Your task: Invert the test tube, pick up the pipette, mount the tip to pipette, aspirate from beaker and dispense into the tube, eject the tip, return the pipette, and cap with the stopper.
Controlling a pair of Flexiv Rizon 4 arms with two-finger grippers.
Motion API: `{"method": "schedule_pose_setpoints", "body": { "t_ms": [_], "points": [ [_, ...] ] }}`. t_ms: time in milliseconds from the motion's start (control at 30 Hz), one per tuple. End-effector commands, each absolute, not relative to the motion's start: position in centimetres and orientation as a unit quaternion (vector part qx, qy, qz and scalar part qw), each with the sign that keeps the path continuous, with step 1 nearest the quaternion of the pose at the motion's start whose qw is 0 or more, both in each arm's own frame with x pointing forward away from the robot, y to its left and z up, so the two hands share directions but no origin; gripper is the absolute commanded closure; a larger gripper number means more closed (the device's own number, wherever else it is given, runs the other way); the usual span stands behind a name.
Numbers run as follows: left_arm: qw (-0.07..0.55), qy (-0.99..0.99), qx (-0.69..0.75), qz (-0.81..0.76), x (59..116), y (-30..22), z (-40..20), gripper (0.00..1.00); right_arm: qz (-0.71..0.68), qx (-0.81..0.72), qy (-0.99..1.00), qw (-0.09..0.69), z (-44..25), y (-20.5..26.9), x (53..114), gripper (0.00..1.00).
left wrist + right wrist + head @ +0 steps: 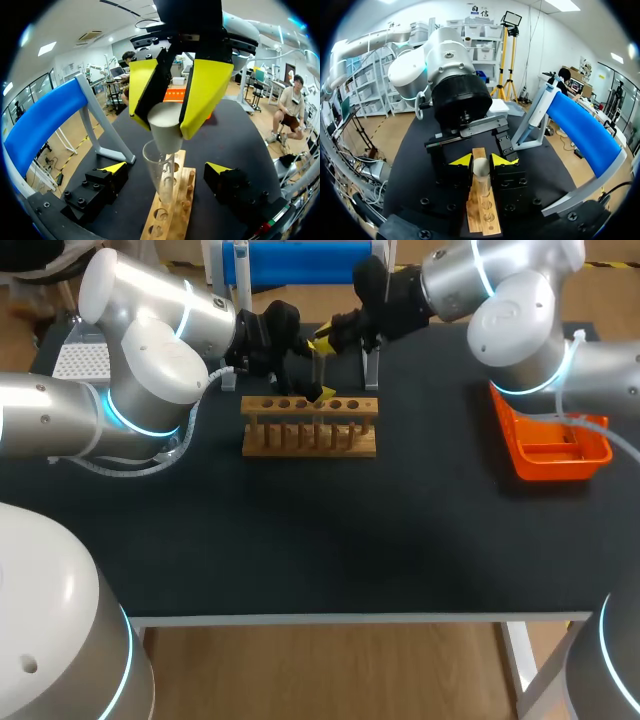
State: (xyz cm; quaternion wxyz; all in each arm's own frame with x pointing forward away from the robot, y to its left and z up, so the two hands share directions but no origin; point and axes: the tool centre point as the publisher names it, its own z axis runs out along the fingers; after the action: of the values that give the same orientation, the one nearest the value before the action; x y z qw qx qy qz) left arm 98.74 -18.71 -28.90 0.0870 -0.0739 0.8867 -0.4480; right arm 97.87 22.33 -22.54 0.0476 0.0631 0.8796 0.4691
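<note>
Over the wooden rack (310,425) at the back middle of the table (300,540), both my grippers meet. My right gripper (481,161) is clamped on the stopper (166,131), a finger on each side, holding it right at the mouth of the test tube (160,175). Can't tell if it's seated. Tube stands upright in a rack hole. My left gripper (166,170) is wide, one finger on each side of the tube, not touching it. Orange tray (555,450) sits off to my right.
</note>
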Motion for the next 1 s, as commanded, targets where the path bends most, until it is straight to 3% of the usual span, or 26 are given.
{"method": "schedule_pose_setpoints", "body": {
  "t_ms": [33,1000],
  "points": [
    [0.086,0.887,-0.074,-0.447,98.8,-18.7,-28.8,0.00,0.467,0.065,0.881,0.047,-23.0,22.3,97.8,1.00],
    [0.086,0.887,-0.074,-0.447,98.8,-18.7,-28.8,0.00,0.471,0.062,0.878,0.049,-22.9,22.2,97.6,1.00]
  ]
}}
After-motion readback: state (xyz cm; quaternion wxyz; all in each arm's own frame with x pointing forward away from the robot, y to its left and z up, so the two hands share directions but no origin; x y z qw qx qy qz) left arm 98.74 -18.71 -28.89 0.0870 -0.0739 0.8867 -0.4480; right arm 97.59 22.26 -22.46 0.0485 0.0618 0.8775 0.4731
